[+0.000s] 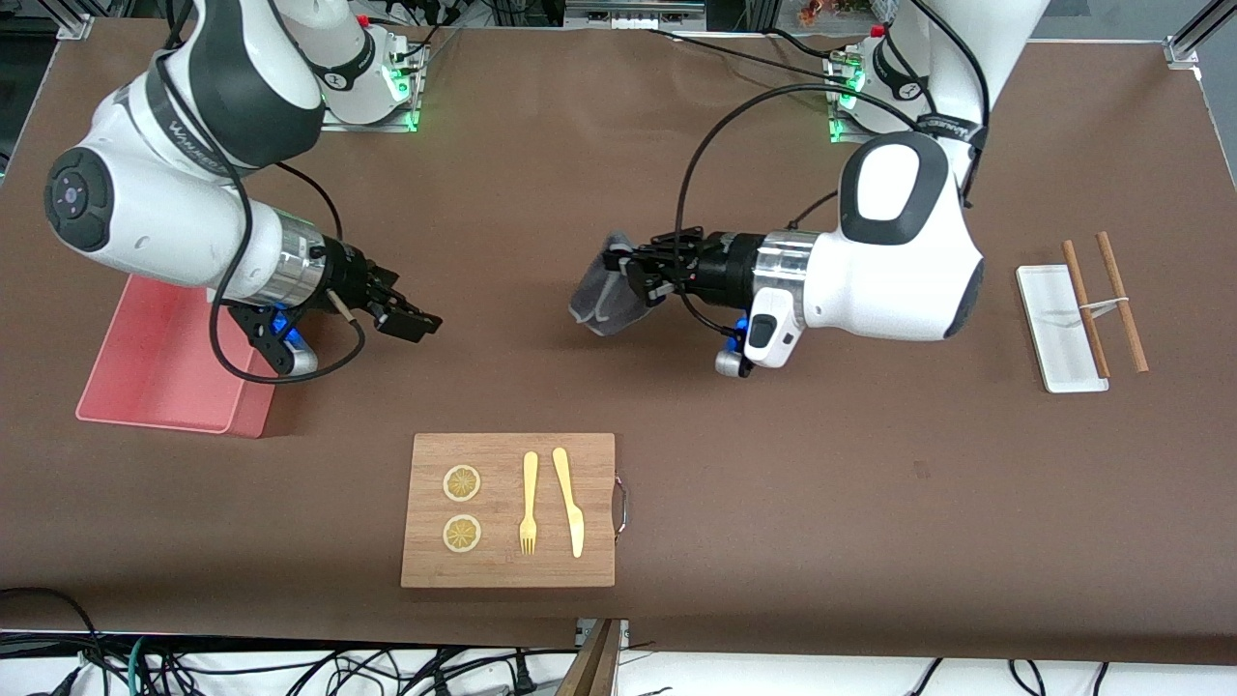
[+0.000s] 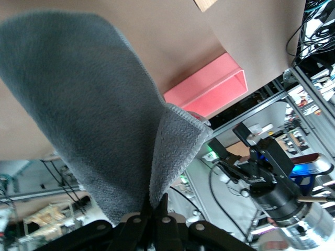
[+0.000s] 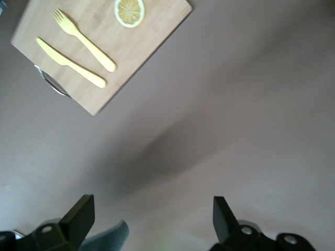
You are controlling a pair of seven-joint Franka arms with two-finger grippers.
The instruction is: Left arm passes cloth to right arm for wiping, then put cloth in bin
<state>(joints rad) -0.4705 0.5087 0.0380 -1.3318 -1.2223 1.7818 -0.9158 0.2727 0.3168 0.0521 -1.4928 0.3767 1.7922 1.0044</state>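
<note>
The left gripper, clamped on the cloth above mid-table, should hold steady while the right gripper, fingers apart beside the bin, closes on a free hanging edge.

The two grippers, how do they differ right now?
The left gripper is shut on the cloth, while the right gripper stands open and empty. The left gripper hangs over the middle of the table; the right gripper is beside the bin. The left points sideways toward the right one, which points mostly down.
</note>
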